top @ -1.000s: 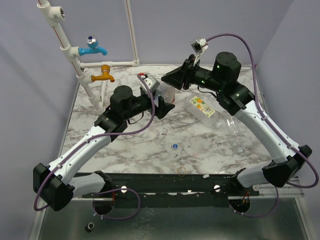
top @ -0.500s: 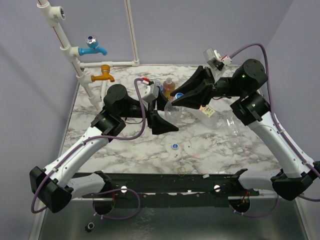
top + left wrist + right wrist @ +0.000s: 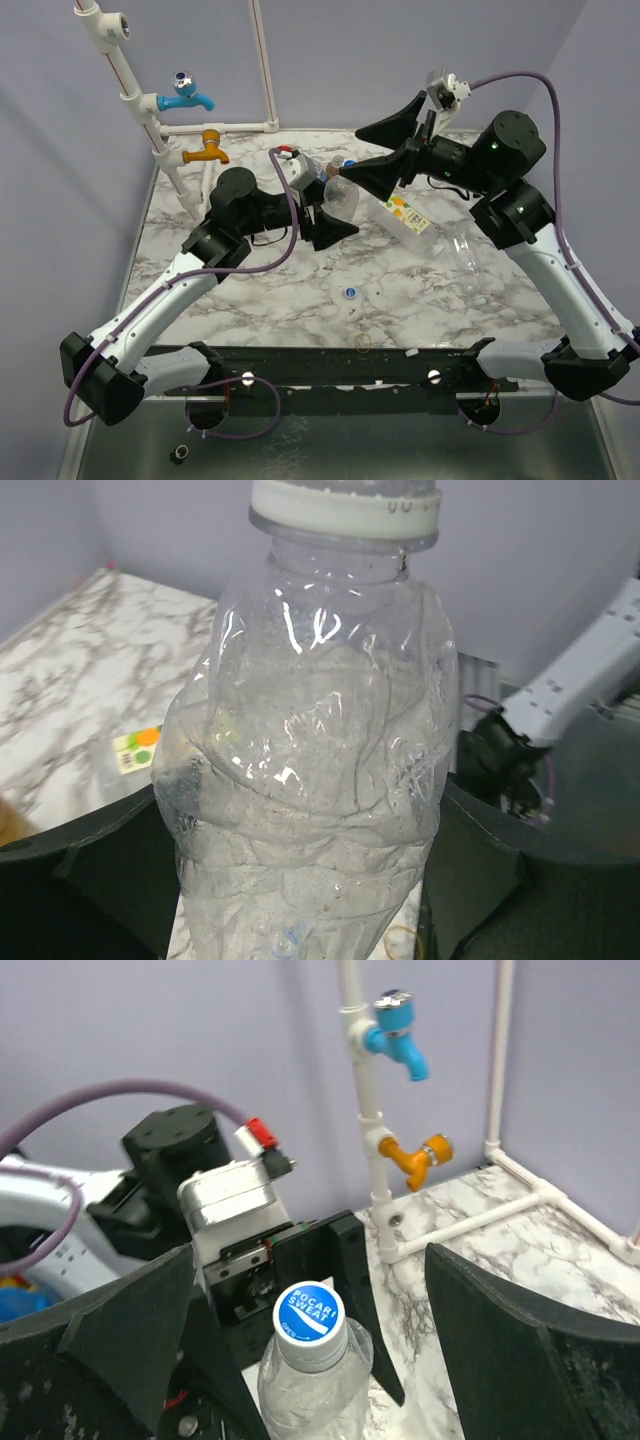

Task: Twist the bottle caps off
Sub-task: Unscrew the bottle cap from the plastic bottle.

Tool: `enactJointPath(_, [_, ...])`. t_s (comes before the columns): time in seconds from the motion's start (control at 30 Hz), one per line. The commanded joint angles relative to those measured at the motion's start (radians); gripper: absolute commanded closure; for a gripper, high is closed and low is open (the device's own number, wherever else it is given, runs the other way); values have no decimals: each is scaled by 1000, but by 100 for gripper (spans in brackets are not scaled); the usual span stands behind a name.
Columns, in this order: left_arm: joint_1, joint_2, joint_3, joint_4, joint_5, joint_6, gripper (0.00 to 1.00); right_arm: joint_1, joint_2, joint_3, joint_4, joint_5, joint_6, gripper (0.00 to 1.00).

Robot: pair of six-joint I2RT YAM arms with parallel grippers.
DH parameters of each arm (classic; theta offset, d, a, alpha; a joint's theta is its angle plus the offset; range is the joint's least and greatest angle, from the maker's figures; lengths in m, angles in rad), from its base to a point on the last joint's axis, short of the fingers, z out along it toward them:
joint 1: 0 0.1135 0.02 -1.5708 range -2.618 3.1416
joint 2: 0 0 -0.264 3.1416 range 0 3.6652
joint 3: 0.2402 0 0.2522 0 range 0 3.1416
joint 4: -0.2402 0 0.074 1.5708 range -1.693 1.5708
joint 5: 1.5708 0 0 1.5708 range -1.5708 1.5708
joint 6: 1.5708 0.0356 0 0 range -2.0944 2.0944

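Note:
My left gripper [image 3: 325, 208] is shut on a crumpled clear bottle [image 3: 345, 198], which it holds tilted above the table. From the left wrist the bottle [image 3: 310, 780] fills the view between both black fingers, its white-rimmed cap [image 3: 345, 505] at the top. My right gripper [image 3: 350, 152] stands wide open around the bottle's neck end. In the right wrist view the blue-and-white cap [image 3: 310, 1325] sits on the bottle [image 3: 315, 1400], well apart from both fingers of that gripper [image 3: 308, 1270]. A loose blue-and-white cap [image 3: 350, 293] lies on the marble table [image 3: 250, 290].
A bottle with an orange-and-green label [image 3: 405, 215] and a plain clear bottle [image 3: 470, 255] lie to the right. A thin yellowish ring [image 3: 362, 341] rests near the front edge. A white pipe frame carries a blue tap [image 3: 185, 92] and an orange tap [image 3: 205, 150] at the back left.
My right gripper was shut at the bottle's cap and now stands wide open, drawn back a little. The cap stays on the bottle. The left gripper keeps hold of the bottle.

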Motion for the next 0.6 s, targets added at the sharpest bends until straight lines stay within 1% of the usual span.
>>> enactJointPath(0.0, [3,13,-9,-38,-343,86,100,2,83,49,-91,198,72,3])
enactJointPath(0.1, [3,15,-17,-43,-418,108,100,2,126,75,-133,273,78,11])
enactJointPath(0.2, [3,15,-20,-46,-455,115,100,2,128,65,-105,269,88,14])
enactJointPath(0.3, [3,20,-23,-46,-460,106,100,2,137,69,-99,266,98,19])
enactJointPath(0.5, [4,22,-28,-43,-449,98,100,2,152,53,-65,248,121,38])
enactJointPath(0.57, [3,22,-26,-43,-444,99,100,2,163,54,-63,237,128,40])
